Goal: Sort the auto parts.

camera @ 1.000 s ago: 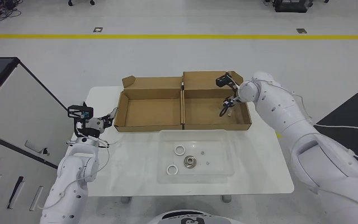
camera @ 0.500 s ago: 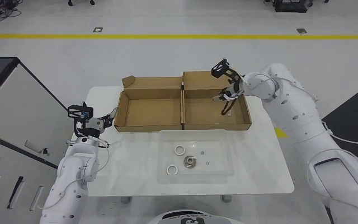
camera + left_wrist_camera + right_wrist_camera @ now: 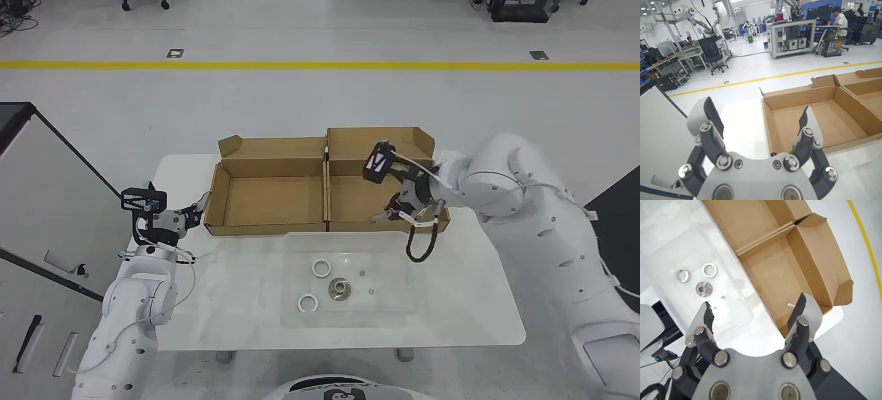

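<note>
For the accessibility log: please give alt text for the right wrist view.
The open right gripper hangs above the edge of a cardboard box whose floor holds one small screw. Beside the box, a clear tray on the white table holds two metal rings, a finned disc and two tiny parts.

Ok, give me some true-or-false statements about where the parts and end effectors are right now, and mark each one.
1. The right end effector is open and empty. True.
2. The left box holds the two rings. False: they lie in the clear tray.
3. A small bolt lies in the right box. True.
4. The left end effector is shut on a part. False: it is open and empty, beside the left box.
</note>
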Controlling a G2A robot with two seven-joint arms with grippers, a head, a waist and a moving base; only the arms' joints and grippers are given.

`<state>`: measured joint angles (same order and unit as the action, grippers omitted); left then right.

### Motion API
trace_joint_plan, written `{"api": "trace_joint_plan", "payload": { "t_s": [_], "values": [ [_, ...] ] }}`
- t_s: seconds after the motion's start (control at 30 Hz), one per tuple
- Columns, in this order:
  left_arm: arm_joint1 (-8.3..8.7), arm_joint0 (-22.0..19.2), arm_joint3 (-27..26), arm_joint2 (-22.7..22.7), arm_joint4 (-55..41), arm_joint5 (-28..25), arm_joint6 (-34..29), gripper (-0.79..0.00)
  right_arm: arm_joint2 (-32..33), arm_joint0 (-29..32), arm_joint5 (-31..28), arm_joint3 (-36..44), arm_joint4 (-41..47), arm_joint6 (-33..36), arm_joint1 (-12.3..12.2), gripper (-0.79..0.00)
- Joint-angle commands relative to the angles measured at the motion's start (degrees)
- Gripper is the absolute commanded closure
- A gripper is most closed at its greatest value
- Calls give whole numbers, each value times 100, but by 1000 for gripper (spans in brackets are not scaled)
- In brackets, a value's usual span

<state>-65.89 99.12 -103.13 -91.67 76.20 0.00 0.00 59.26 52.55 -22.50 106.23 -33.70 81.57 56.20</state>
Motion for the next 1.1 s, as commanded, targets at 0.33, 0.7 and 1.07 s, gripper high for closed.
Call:
{"api": "trace_joint_plan", "payload": {
  "t_s": [0.33, 0.7, 1.07],
  "values": [
    [0, 0, 0, 0, 0, 0, 0, -785, -1120, -173, 97, 408, 116, 119, -104, -785],
    [0, 0, 0, 0, 0, 0, 0, -785, -1266, -240, 67, 459, 85, 88, -129, -785],
    [0, 0, 0, 0, 0, 0, 0, -785, -1682, -146, 315, 730, -276, 337, -166, -785]
  ]
}}
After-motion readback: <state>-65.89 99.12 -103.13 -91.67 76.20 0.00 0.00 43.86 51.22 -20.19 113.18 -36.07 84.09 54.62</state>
